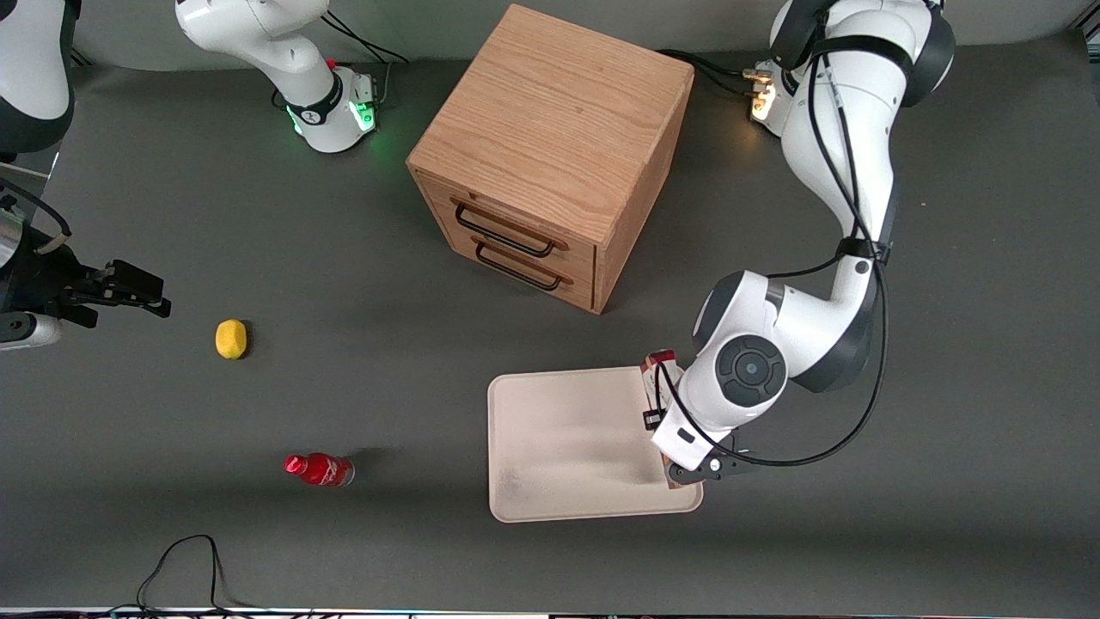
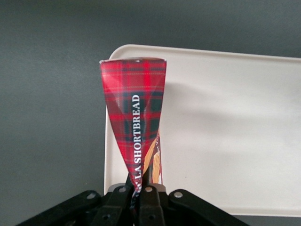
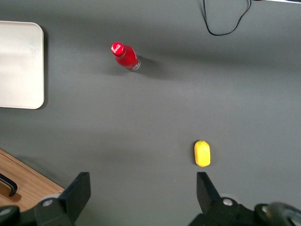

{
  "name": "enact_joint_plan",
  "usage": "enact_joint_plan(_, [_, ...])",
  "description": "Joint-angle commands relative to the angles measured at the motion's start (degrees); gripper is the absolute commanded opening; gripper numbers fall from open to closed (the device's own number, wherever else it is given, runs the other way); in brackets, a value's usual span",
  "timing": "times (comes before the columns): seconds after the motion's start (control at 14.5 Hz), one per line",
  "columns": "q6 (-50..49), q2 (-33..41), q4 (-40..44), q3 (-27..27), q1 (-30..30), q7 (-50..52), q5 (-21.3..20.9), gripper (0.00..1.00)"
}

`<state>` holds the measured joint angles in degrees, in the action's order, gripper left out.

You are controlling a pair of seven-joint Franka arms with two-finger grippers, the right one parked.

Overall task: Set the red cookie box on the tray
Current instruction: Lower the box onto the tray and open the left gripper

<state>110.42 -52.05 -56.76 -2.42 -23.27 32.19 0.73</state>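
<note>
Gripper [image 2: 139, 188] clenched on red cookie box [image 2: 135, 122] | box long axis runs along tray [image 2: 225, 141] edge, over its rim | you shift inward before release.

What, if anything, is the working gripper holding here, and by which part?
The gripper is shut on the red cookie box, pinching the middle of it, over the tray edge.
</note>
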Motion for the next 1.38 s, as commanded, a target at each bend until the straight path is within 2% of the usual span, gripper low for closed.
enact_joint_plan(0.0, [3.64,-1.29,-0.63,0.14,-0.11,-0.90,-1.25,0.00])
enact_joint_plan(0.41, [8.40,-1.74,-4.50,0.14,-0.37,-1.08,-4.06,0.00])
enact_joint_plan(0.48, [8.23,-1.56,-4.50,0.05,-0.37,-0.90,-5.02,0.31])
enact_joint_plan(0.55, [7.44,-1.30,-4.50,0.05,-0.37,-0.81,-5.12,0.79])
enact_joint_plan(0.62, [7.09,-1.13,-4.41,0.05,-0.37,-0.73,-5.12,1.00])
enact_joint_plan(0.97, [6.48,-0.16,-4.41,0.05,-0.46,-0.55,-5.21,1.00])
enact_joint_plan(1.31, [-5.99,8.79,-3.71,-1.53,-0.64,0.85,-4.24,1.00])
